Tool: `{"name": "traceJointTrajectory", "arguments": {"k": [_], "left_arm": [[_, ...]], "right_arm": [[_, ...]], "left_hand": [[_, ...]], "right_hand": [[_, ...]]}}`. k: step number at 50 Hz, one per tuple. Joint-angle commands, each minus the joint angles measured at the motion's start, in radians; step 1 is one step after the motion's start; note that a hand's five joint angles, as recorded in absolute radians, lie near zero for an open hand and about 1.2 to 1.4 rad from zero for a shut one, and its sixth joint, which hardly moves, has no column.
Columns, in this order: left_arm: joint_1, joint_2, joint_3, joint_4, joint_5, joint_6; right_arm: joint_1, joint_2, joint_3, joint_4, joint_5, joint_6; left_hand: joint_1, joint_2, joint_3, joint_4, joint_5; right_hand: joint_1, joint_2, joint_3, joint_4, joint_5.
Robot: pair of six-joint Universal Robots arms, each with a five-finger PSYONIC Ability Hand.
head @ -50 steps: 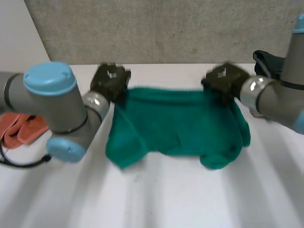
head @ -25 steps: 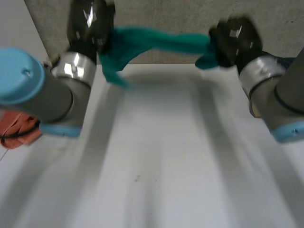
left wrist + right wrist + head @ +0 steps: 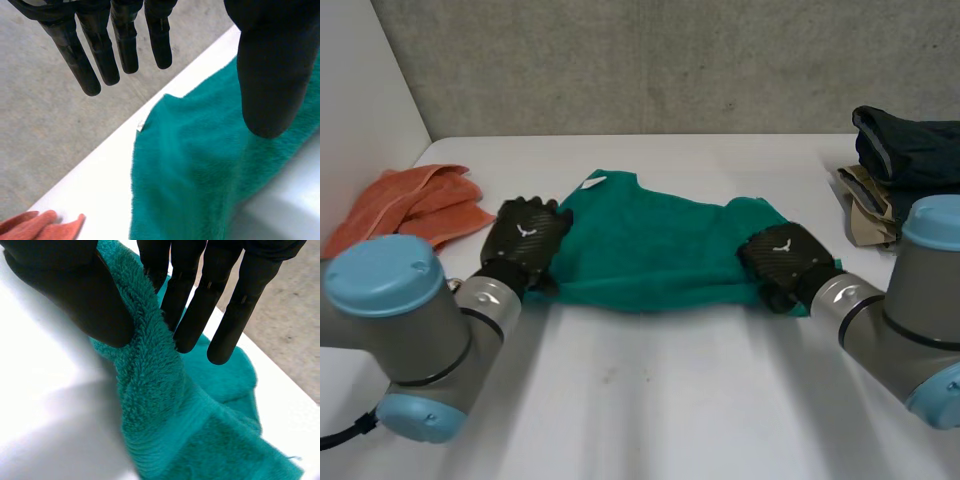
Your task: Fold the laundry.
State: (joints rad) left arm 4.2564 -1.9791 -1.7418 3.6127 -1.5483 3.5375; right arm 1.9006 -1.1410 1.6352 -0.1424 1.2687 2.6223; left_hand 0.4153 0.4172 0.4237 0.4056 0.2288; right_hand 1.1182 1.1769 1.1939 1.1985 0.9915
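A green towel (image 3: 655, 250) lies spread on the white table (image 3: 650, 400) between the two hands, with a small white label (image 3: 141, 126) at its far left corner. The left hand (image 3: 525, 235) rests at the towel's left edge, near the front corner. In the left wrist view its fingers (image 3: 100, 55) are straight and spread wide from the thumb (image 3: 272, 80), hovering over the cloth with nothing caught between them. The right hand (image 3: 782, 262) sits on the towel's right front corner. In the right wrist view a raised ridge of the terry cloth stands between its thumb (image 3: 75, 290) and its straight fingers (image 3: 200, 310), the thumb pressed against one side of the ridge and the fingers close against the other, so the cloth is pinched there. An orange cloth (image 3: 415, 200) lies bunched at the table's left side, well apart from the towel. A pile of dark clothes (image 3: 910, 150) sits at the far right, with a beige item (image 3: 865, 205) beside it.
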Motion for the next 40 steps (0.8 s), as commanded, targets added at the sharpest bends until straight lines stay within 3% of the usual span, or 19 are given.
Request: {"name": "traceJointTrajectory", "arguments": {"k": [1, 5, 10, 15, 40], "left_arm": [[0.069, 0.068, -0.077, -0.023, -0.001, -0.006], [0.129, 0.066, -0.130, -0.054, 0.030, -0.006], [0.212, 0.057, -0.150, -0.072, 0.126, -0.009], [0.238, 0.034, -0.143, -0.095, 0.200, -0.009], [0.309, -0.176, 0.030, -0.048, 0.252, 0.023]], "right_arm": [[-0.034, 0.000, -0.008, 0.004, 0.004, 0.038], [-0.038, 0.038, -0.024, 0.004, -0.002, 0.090], [-0.037, 0.061, -0.044, 0.007, 0.001, 0.130], [-0.038, 0.061, -0.044, 0.006, -0.002, 0.133], [-0.035, 0.060, -0.032, 0.003, -0.008, 0.125]], "left_hand": [[0.021, 0.019, 0.013, 0.031, 0.033], [0.024, 0.022, 0.016, 0.034, 0.036], [0.036, 0.034, 0.028, 0.046, 0.048], [0.051, 0.049, 0.042, 0.060, 0.063], [0.239, 0.237, 0.230, 0.248, 0.250]], "right_hand": [[0.278, 0.219, 0.202, 0.198, 0.230], [0.278, 0.219, 0.202, 0.198, 0.230], [0.278, 0.219, 0.202, 0.198, 0.230], [0.278, 0.219, 0.202, 0.198, 0.230], [0.278, 0.219, 0.202, 0.198, 0.230]]}}
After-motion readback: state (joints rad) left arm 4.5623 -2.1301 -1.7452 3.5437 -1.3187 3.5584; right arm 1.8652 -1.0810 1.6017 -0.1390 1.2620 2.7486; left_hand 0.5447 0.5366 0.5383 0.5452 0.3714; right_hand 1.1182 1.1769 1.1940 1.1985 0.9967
